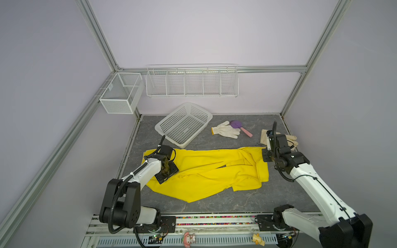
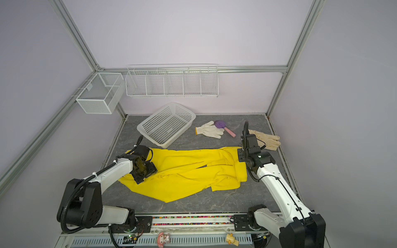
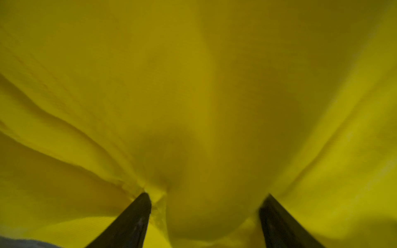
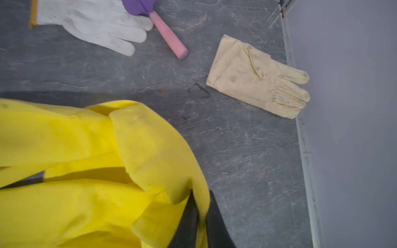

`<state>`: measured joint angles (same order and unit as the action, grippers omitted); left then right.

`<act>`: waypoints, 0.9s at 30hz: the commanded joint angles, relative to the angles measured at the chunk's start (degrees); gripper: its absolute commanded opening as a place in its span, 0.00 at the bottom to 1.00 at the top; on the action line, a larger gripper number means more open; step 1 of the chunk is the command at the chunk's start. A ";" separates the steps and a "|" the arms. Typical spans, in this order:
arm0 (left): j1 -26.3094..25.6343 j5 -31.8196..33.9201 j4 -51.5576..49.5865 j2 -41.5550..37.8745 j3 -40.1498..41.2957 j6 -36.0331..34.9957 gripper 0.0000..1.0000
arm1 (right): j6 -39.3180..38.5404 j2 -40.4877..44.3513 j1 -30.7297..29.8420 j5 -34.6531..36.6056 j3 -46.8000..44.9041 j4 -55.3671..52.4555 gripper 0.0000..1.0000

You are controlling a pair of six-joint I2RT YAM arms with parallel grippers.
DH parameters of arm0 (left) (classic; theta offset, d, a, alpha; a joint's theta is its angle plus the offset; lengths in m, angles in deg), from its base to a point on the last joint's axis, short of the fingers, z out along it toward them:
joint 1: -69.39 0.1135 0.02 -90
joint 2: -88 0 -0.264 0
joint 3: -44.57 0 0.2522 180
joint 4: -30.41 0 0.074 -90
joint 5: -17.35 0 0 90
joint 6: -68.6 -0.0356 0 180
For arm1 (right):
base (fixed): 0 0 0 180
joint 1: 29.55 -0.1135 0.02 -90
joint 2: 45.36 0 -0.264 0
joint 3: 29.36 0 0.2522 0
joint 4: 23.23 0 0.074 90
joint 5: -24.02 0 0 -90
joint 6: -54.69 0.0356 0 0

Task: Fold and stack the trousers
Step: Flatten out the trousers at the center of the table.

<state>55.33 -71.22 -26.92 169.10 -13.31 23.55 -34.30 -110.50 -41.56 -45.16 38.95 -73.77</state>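
**Trousers: R claw pinched on, L claw yet to bite**

Trousers (image 1: 210, 171) lie spread across the middle of the grey table (image 1: 236, 201), just in front of the white basket (image 1: 199, 108), stretched between both arms. The legs run toward the R arm, a gap opening between them. What looks like the waist end sits by the L arm. No fold made yet, far as I can judge.

R gripper (image 4: 200, 193) is closed, w/ the yellow edge of the leg end nipped between its fingers, plain in the right wrist view. L gripper (image 3: 207, 195) has its jaws apart, tips dug down into the cloth w/ a hump of fabric bulging between them. It grips nothing.

Step in hand, I reckon: get a hold at both ends so the cloth can be lifted & laid over. To do it well, the L claw should shut on that hump only once it has every layer of the waist end, not just the top skin, else the fold drags crooked. Then raise both ends together, level, cloth lightly taut. Mind the cream glove (image 2: 267, 139) near the R arm & the white knit glove (image 1: 225, 130) further back. Both lie clear of the cloth, so don't sweep them.
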 commanded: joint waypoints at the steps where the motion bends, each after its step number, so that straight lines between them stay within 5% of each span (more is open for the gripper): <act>1: 0.19 5.55 -2.02 2.17 -3.28 -1.95 0.77 | -9.20 -5.03 7.10 -2.52 1.74 1.66 0.12; 19: 6.71 14.27 -5.09 6.42 -5.98 -11.80 0.71 | -17.63 -34.90 19.21 -0.21 20.29 7.14 0.28; 27: 7.12 12.31 -8.80 3.84 -9.75 -13.37 0.74 | -17.90 -34.02 18.10 -7.15 25.01 -0.28 0.65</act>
<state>61.95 -60.47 -32.45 174.80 -20.09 11.48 -51.08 -147.81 -22.85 -48.85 63.56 -70.10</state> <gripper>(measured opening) 0.738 0.629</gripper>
